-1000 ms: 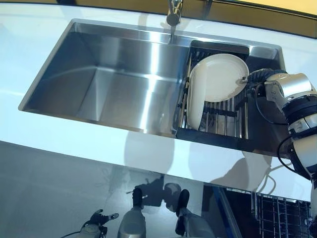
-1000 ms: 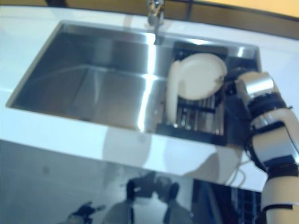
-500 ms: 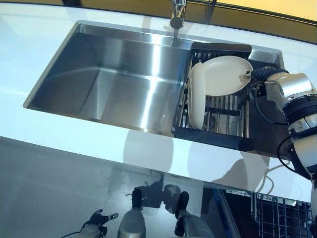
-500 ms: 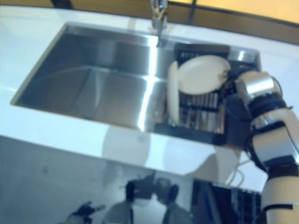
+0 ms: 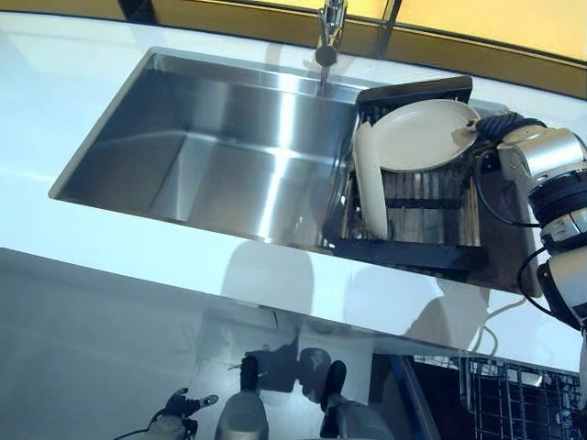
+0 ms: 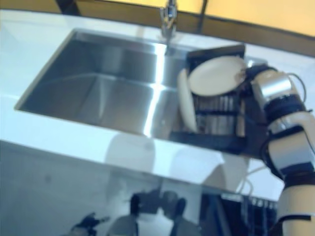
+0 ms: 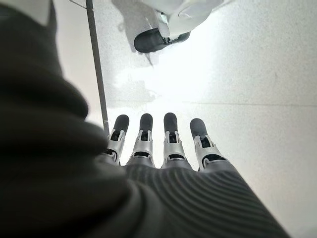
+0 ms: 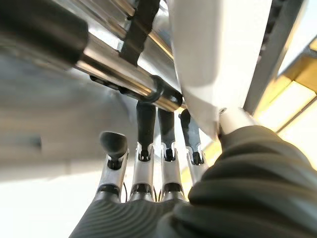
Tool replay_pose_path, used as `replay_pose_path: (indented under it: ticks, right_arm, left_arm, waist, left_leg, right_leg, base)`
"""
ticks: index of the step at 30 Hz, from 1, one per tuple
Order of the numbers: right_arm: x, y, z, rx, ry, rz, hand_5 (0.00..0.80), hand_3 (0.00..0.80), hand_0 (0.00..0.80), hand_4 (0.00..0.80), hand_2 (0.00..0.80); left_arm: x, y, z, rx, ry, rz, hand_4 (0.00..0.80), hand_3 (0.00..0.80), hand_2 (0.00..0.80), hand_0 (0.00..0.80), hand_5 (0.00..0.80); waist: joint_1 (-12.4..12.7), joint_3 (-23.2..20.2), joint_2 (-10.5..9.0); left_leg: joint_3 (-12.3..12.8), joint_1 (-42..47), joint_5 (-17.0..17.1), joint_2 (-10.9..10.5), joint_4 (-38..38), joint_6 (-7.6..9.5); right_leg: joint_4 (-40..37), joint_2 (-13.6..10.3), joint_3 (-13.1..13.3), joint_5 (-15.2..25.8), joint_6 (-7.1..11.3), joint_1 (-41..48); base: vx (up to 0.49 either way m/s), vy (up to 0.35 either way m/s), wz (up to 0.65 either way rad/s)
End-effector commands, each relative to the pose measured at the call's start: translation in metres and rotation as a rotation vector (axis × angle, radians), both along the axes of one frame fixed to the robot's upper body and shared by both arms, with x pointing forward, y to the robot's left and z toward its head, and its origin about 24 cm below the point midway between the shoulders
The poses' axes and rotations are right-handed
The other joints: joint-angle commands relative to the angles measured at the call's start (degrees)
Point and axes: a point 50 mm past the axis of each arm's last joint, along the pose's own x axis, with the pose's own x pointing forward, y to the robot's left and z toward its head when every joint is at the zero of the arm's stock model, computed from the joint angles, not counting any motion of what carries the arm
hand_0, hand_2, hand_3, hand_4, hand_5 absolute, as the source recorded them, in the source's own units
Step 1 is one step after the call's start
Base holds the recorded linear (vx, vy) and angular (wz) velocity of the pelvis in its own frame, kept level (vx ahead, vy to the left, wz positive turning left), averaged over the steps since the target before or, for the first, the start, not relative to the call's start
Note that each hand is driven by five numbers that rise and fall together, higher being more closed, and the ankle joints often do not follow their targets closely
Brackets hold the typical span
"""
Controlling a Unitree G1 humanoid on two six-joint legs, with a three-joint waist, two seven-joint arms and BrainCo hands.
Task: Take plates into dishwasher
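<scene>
- No readable writing shows on any object.
- Right hand point(image 8: 148, 183): in its wrist view the fingers point(image 8: 145, 129) reach up along the white plate point(image 5: 424, 135) and the thumb presses its rim, pinching it.
- That plate tilts over the dish rack point(image 5: 417, 247) at the 3 o'clock end of the sink point(image 5: 220, 156); a second plate point(image 5: 370, 194) stands on edge at 9 o'clock from it.
- Left hand point(image 7: 163, 148) hangs over the floor, fingers straight, empty.
- Dishwasher rack point(image 5: 514, 399) lies at 5 o'clock.

White counter point(image 5: 55, 110); steel sink point(image 5: 220, 147); black rack point(image 5: 413, 247) holding plates point(image 5: 417, 136).
</scene>
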Motion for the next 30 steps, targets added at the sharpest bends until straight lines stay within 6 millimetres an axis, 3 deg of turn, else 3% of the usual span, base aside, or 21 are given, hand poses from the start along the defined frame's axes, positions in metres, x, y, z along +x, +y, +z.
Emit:
replay_pose_path:
  ticks: [1, 18, 24, 30]
  right_arm:
    - [-0.02, -0.016, 0.087, -0.194, -0.185, -0.05, 0.8, 0.8, 0.8, 0.8, 0.8]
    - [-0.013, -0.011, 0.073, -0.179, -0.108, 0.007, 0.8, 0.8, 0.8, 0.8, 0.8]
    - [-0.015, -0.01, 0.09, -0.259, -0.164, -0.007, 0.8, 0.8, 0.8, 0.8, 0.8]
    - [-0.031, -0.023, 0.123, -0.555, -0.155, -0.107, 0.8, 0.8, 0.8, 0.8, 0.8]
  left_arm:
    - [-0.014, 0.009, -0.002, 0.062, 0.063, -0.058, 0.0, 0.0, 0.0, 0.0, 0.0]
    - [-0.011, 0.012, 0.0, 0.06, 0.056, -0.048, 0.0, 0.0, 0.0, 0.0, 0.0]
    - [-0.014, 0.013, 0.0, 0.066, 0.054, -0.057, 0.0, 0.0, 0.0, 0.0, 0.0]
    - [-0.017, 0.015, 0.0, 0.083, 0.067, -0.086, 0.0, 0.0, 0.0, 0.0, 0.0]
  waist:
    - [0.14, -5.7, -2.73]
    - [0.37, -5.77, -2.78]
    - [0.57, -6.08, -3.04]
    - [0.45, -7.51, -3.97]
  left_leg:
    - [1.4, -0.41, -1.93, -1.18, -0.21, -0.9]
    - [1.58, -0.83, -1.95, -1.07, -0.21, -0.72]
    - [1.51, -0.84, -2.13, -1.2, -0.21, -0.65]
    - [2.09, 0.18, -2.59, -1.01, -0.21, -0.43]
  right_leg:
    - [-0.05, -2.2, 0.03, -3.39, 5.27, 3.18]
    - [-0.05, -2.31, -0.05, -3.38, 5.22, 2.68]
    - [-0.05, -2.26, -0.23, -3.51, 5.23, 2.7]
    - [-0.05, -2.07, -0.04, -3.65, 5.46, 3.25]
  base:
    - [0.043, -0.007, -0.02]
    - [-0.003, 0.0, -0.02]
    - [0.0, 0.0, 0.0]
    - [0.0, 0.0, 0.0]
